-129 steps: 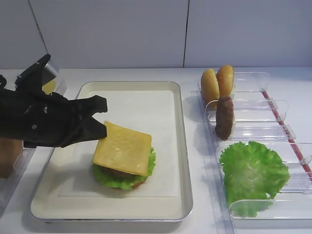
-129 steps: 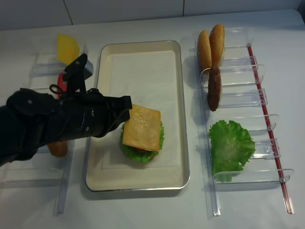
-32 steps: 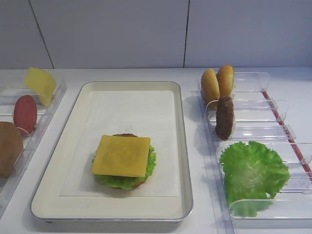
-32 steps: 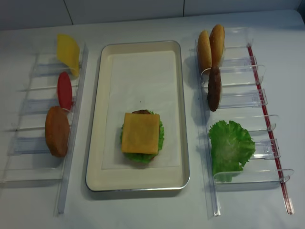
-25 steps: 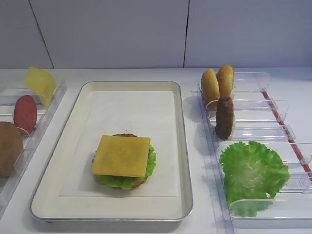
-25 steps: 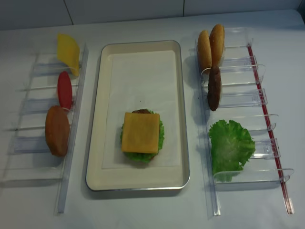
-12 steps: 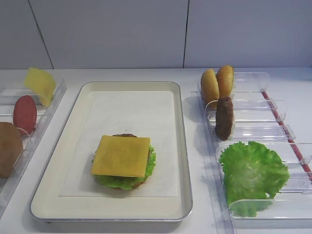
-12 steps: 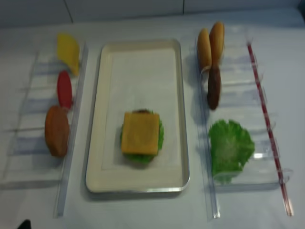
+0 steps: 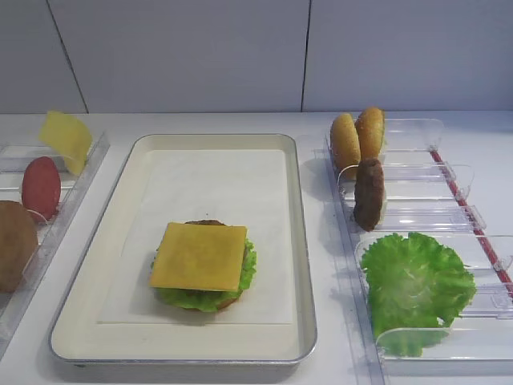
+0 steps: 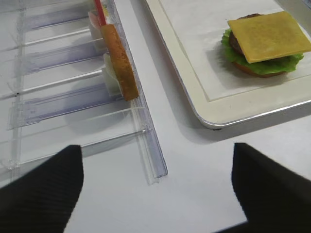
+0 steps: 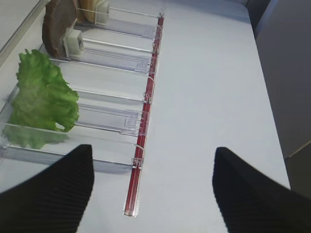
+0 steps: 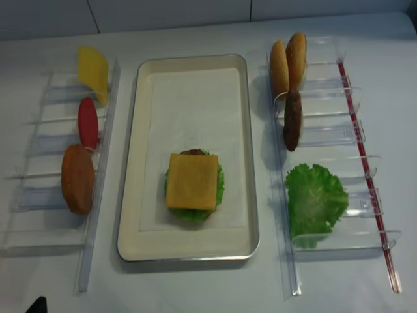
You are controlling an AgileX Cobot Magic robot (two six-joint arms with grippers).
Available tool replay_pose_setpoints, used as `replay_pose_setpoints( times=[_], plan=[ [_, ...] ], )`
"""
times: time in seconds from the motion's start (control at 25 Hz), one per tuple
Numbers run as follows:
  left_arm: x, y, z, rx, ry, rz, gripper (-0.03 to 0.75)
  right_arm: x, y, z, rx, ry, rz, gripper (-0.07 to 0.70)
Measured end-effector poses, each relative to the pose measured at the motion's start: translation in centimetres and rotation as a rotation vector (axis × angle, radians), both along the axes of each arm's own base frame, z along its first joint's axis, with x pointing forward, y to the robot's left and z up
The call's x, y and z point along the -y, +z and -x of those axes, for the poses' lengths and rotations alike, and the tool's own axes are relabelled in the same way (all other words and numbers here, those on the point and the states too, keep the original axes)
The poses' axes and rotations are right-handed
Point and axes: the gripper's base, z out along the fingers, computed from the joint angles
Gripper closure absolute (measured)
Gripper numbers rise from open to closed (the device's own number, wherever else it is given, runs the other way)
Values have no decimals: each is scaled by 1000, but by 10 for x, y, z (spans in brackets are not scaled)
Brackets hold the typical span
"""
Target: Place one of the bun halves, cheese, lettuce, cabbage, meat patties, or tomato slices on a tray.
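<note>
Both arms are drawn back off the work area and out of both overhead views, save for a dark sliver at the bottom left corner of the realsense view that cannot be identified. In its own wrist view the left gripper (image 10: 158,194) hangs above the counter's near edge with its two black fingers (image 10: 41,191) spread wide and nothing between them, just short of the near left corner of the tray (image 9: 300,265). The right gripper (image 11: 153,194) is likewise released and empty, its fingers (image 11: 255,196) parted over bare counter beside the red strip (image 11: 146,114) edging the right-hand bins (image 9: 417,200).

The cheese (image 9: 199,256) lies flat on top of a stack in the near half of the tray, on the white paper (image 9: 212,188). Frilly lettuce (image 9: 204,298) rings the stack under it, and a meat patty (image 10: 241,40) shows only as a dark edge at the back; the layer at the very bottom is a thin orange-brown rim, too covered to name.

In the right-hand bins, the two bun halves (image 9: 357,136) stand on edge at the far end, a second patty (image 9: 369,193) upright just in front of them, and a loose lettuce leaf (image 9: 415,285) in the nearest compartment. The left-hand bins (image 12: 52,143) are cut off by the frame edge in the first overhead view; they hold a paler yellow slice (image 12: 93,70) at the far end, a tomato slice (image 12: 88,122) in the middle, and a round orange-brown disc (image 12: 78,178) nearest, all standing on edge.
</note>
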Motion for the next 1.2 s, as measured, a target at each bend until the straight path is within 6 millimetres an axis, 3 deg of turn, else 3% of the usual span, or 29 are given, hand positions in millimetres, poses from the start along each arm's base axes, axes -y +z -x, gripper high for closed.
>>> replay_pose_setpoints(
  times=[0.4,0.76,1.2],
  plan=[
    [0,0,0,0,7,-1,123,0,0,0,0,0,0,108],
    [2,0,2,0,215,-1,132,0,0,0,0,0,0,108],
    [3,0,2,0,245,-1,132,0,0,0,0,1,2,108]
  ],
)
